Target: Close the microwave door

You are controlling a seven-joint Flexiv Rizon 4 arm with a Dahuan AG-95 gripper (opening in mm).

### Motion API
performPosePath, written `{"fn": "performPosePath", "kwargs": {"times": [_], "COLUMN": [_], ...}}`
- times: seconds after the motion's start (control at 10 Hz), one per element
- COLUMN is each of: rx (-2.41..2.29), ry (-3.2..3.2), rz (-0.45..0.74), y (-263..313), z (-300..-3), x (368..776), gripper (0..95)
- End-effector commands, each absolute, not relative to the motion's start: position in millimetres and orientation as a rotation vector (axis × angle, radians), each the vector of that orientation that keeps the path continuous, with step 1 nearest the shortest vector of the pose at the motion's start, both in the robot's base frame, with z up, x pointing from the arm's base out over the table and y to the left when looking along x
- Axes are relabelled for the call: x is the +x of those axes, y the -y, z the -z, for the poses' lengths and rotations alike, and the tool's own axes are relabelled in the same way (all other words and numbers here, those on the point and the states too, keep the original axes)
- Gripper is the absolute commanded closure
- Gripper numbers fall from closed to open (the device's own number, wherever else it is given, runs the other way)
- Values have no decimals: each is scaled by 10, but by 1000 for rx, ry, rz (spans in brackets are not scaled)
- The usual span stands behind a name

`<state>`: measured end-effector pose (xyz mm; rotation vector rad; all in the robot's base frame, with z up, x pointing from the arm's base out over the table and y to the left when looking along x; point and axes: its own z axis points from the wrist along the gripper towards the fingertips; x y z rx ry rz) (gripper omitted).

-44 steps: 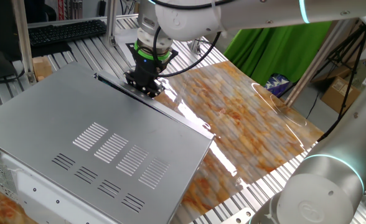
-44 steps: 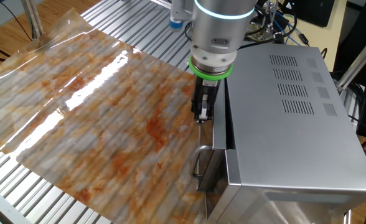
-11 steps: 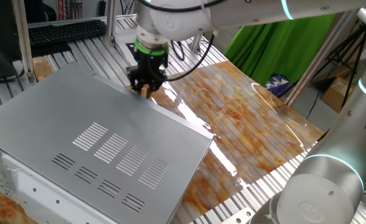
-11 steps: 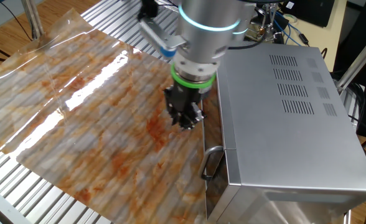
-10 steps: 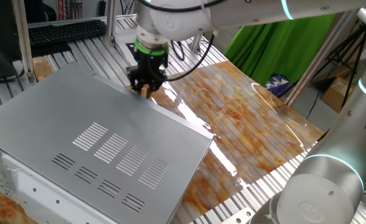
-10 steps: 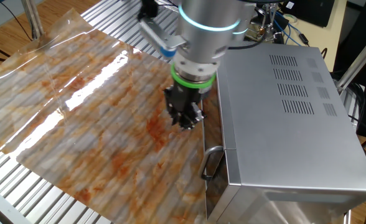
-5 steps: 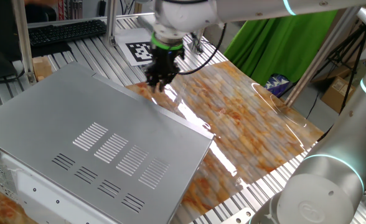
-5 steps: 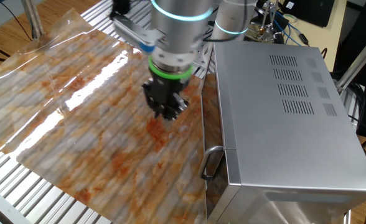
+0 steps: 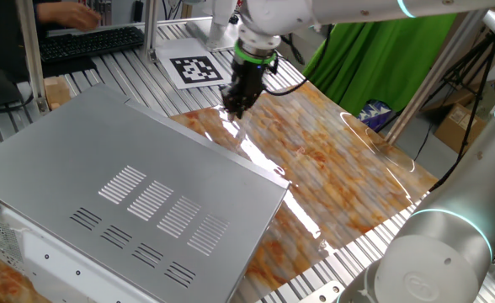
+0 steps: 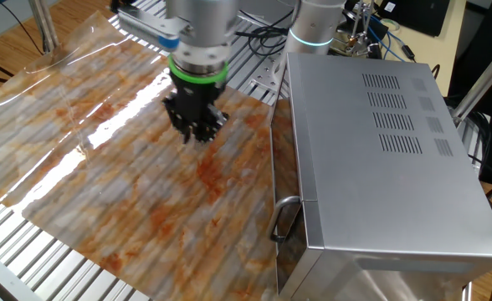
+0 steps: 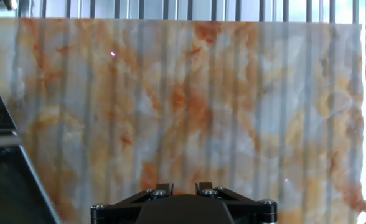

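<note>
The microwave (image 9: 104,168) is a large grey box with vent slots on top, also in the other fixed view (image 10: 380,167). The microwave door (image 10: 284,159) lies flat against the box's front, its handle (image 10: 281,219) near the lower corner. In one fixed view only its silvery top rim (image 9: 231,153) shows. My gripper (image 9: 233,109) hangs over the marble-patterned mat, well away from the door and empty. In the other fixed view it (image 10: 194,132) is left of the box. The hand view shows the fingers (image 11: 164,186) close together and a dark door corner (image 11: 9,180) at the left.
A marble-patterned mat (image 10: 104,167) covers the slatted table in front of the microwave. A printed marker sheet (image 9: 195,69) and a keyboard (image 9: 87,40) lie at the back. A green cloth (image 9: 357,50) hangs behind. A second arm's base (image 9: 433,252) stands at front right.
My gripper has moved away from the door's front edge, out over the mat. The door was ajar 4.4 s ago and now lies flat against the box.
</note>
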<state>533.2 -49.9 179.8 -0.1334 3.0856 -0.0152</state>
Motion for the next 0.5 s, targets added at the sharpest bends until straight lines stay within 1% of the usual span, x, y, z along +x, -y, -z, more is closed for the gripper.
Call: {"fn": "performPosePath", "kwargs": {"times": [0.1, 0.5], "rx": [-183, -234], "ry": [-3081, -3077], "rz": [7, 1], "y": [632, 799], "z": [-1780, -1747], "x": [5308, 5263], "gripper": [760, 760]}}
